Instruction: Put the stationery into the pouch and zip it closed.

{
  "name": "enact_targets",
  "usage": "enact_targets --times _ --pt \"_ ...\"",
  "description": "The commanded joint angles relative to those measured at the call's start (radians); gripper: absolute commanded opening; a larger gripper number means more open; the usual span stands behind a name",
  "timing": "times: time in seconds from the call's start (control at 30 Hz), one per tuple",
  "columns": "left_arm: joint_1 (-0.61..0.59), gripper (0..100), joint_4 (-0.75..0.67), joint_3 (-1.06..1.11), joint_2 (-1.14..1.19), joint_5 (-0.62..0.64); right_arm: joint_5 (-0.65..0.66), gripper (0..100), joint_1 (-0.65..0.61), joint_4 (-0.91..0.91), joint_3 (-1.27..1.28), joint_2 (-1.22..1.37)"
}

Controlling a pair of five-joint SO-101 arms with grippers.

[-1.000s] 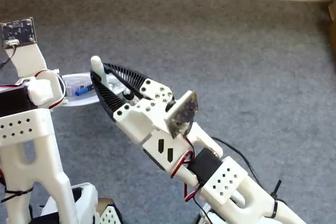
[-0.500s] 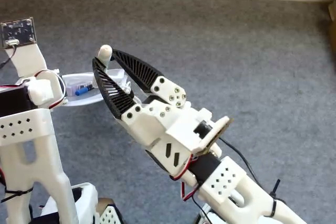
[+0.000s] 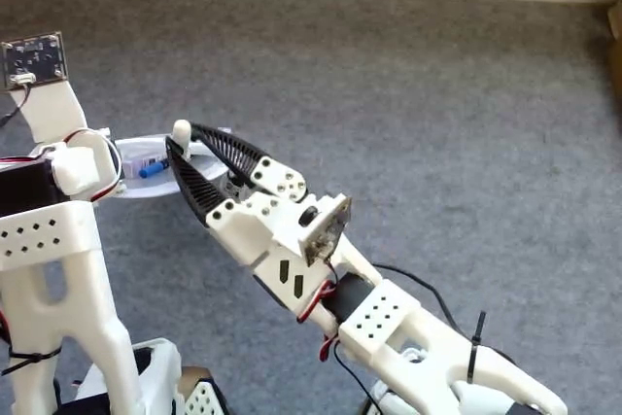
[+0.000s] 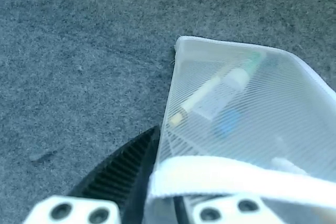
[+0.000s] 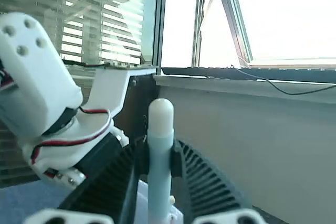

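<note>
At 9 o'clock on the grey surface [image 3: 437, 94], high view, the pouch [image 3: 136, 157] is held by the left hand [image 4: 157, 182], which is clamped on its white zip edge. A pen [image 4: 207, 90] and a blue item [image 4: 226, 125] already lie inside. The right hand [image 3: 185, 148] comes in from 5 o'clock, closed around a white stick [image 3: 181, 130] whose rounded end stands out past the fingertips, just at the pouch's 3 o'clock side. Whether the mouth gapes wide enough: cannot tell. Step in hand, as judged: insert the stick. To do it well, lead with the lower end, line the stick's axis up with the opening, and keep it low and shallow so it slides along the inner wall. Release only once most of its length is past the zip edge. Left hand should hold firm so the mouth does not fold shut. Risk: the end catching the zip tape and pushing the pouch away.
</note>
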Motion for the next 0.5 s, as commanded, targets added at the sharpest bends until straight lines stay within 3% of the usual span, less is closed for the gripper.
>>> enact_targets --times 0.0,0.3,0.47 --pt "0.022 1 -0.025 0.001 0.013 0.008 0.094 0.4 -0.039 0.05 0.002 -0.01" --pt "0.022 1 -0.025 0.001 0.013 0.008 0.288 0.4 -0.108 0.183 0.007 -0.01" --pt "0.022 1 -0.025 0.001 0.013 0.008 0.31 1.9 -0.117 0.231 0.007 -0.01"
